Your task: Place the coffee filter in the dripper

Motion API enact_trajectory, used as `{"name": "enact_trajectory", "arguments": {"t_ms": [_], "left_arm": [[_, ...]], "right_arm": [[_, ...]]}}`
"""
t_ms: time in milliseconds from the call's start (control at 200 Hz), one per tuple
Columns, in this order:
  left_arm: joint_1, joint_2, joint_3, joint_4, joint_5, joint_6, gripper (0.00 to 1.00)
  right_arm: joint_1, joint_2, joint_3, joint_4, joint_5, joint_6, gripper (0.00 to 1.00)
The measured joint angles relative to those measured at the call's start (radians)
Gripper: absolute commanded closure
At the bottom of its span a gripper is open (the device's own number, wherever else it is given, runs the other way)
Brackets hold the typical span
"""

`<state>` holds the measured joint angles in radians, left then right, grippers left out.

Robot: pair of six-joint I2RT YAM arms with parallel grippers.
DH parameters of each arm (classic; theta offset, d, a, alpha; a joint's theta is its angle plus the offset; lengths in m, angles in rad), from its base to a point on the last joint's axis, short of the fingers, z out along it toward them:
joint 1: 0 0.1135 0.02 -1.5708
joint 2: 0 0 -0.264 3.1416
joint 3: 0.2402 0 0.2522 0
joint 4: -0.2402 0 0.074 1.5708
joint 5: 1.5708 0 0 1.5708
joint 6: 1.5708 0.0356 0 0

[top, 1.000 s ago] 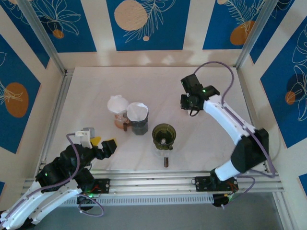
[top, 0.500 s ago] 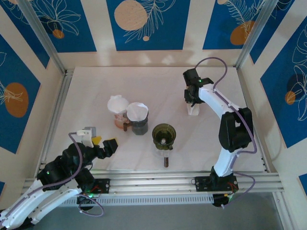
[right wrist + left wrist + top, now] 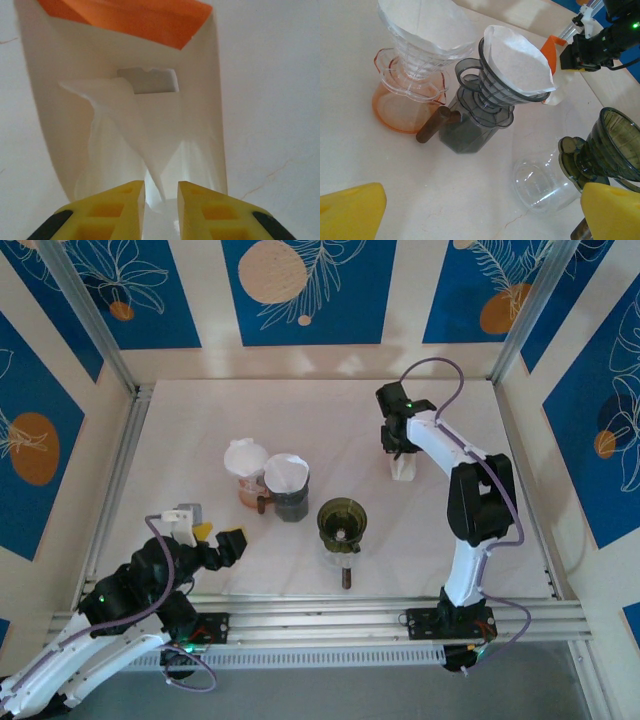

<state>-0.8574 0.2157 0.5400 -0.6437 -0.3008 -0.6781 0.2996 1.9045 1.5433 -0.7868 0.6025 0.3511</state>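
Note:
The empty dark green dripper (image 3: 342, 519) (image 3: 620, 145) sits on a clear glass carafe (image 3: 545, 180) at mid-table. At the back right stands a white pack of coffee filters (image 3: 403, 470) (image 3: 200, 125) with an orange flap (image 3: 130, 17). One white coffee filter (image 3: 135, 130) is pulled partly out of it, point towards me. My right gripper (image 3: 397, 445) (image 3: 161, 186) is at the pack, its yellow jaws narrowly apart with the filter's tip in the gap. My left gripper (image 3: 215, 540) (image 3: 480, 212) stands open and holds nothing, near the front left.
Two other drippers with white filters in them stand left of the green one: a clear one on an orange base (image 3: 245, 468) (image 3: 415, 65) and a grey one (image 3: 287, 483) (image 3: 490, 100). A wooden handle (image 3: 345, 578) points towards the front edge.
The right arm has folded in and brought its gripper down onto the filter pack, and its jaws have narrowed around the filter's tip. The left arm has not moved.

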Motion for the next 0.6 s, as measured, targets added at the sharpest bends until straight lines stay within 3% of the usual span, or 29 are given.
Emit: {"name": "enact_trajectory", "arguments": {"t_ms": [140,350,600], "left_arm": [[0.0,0.003,0.0,0.0,0.0,0.0,0.0],[0.0,0.003,0.0,0.0,0.0,0.0,0.0],[0.0,0.003,0.0,0.001,0.001,0.0,0.0]], "right_arm": [[0.001,0.032,0.007,0.004,0.02,-0.01,0.8],[0.001,0.042,0.007,0.006,0.032,-0.027,1.0],[0.011,-0.02,-0.045,0.01,0.042,-0.027,1.0]]}}
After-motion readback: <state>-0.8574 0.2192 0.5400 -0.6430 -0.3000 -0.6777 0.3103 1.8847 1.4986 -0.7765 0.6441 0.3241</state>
